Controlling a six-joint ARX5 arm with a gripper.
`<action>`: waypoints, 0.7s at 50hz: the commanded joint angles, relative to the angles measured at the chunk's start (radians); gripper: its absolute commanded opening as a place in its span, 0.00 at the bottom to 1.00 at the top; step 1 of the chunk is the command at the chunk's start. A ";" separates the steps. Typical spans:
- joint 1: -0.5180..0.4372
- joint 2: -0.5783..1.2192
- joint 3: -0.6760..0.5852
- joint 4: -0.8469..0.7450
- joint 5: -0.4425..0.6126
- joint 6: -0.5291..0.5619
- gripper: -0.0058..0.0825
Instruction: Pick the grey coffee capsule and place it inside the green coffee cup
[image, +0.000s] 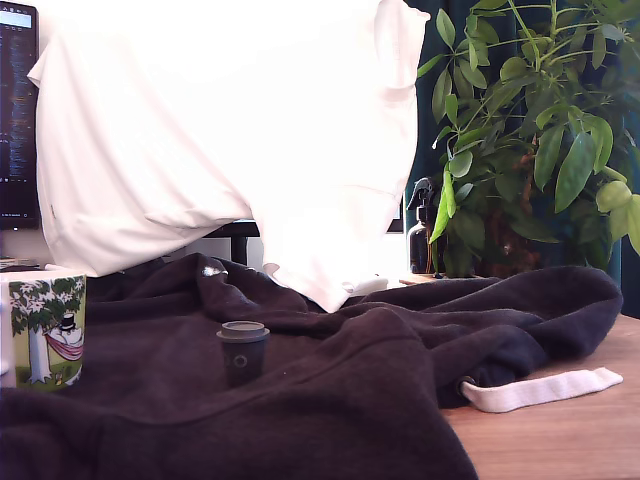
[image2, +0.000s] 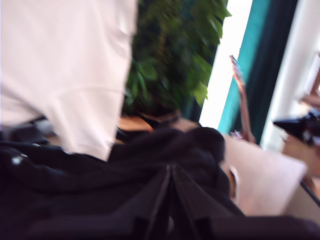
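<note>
The capsule (image: 243, 351) stood upright on a dark garment (image: 330, 400), near the middle of the exterior view, its lighter flat rim up and a small round mark on the side facing the camera. The cup (image: 46, 330) stood well apart from it at the exterior view's left edge, also on or against the garment, with its tree and pink hammock print showing. Nothing touched the capsule.

The garment lay crumpled over a wooden bench (image: 570, 430), whose bare top showed at the exterior view's right. A white strap (image: 540, 390) trailed from the garment onto the wood. A white cloth (image: 230, 130) hung behind, with a dark spray bottle (image: 423, 225) and a leafy plant (image: 530, 130) further right, and a monitor (image: 17, 110) at the far left.

The hand (image2: 171, 200) showed only in the blurred wrist view, its two dark fingers (image2: 155, 205) meeting at the tips over the garment, closed with nothing between them.
</note>
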 joint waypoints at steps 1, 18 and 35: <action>-0.026 0.077 0.060 -0.044 0.005 0.082 0.04; -0.249 0.425 0.400 -0.360 -0.273 0.410 0.04; -0.501 0.716 0.587 -0.521 -0.565 0.477 0.13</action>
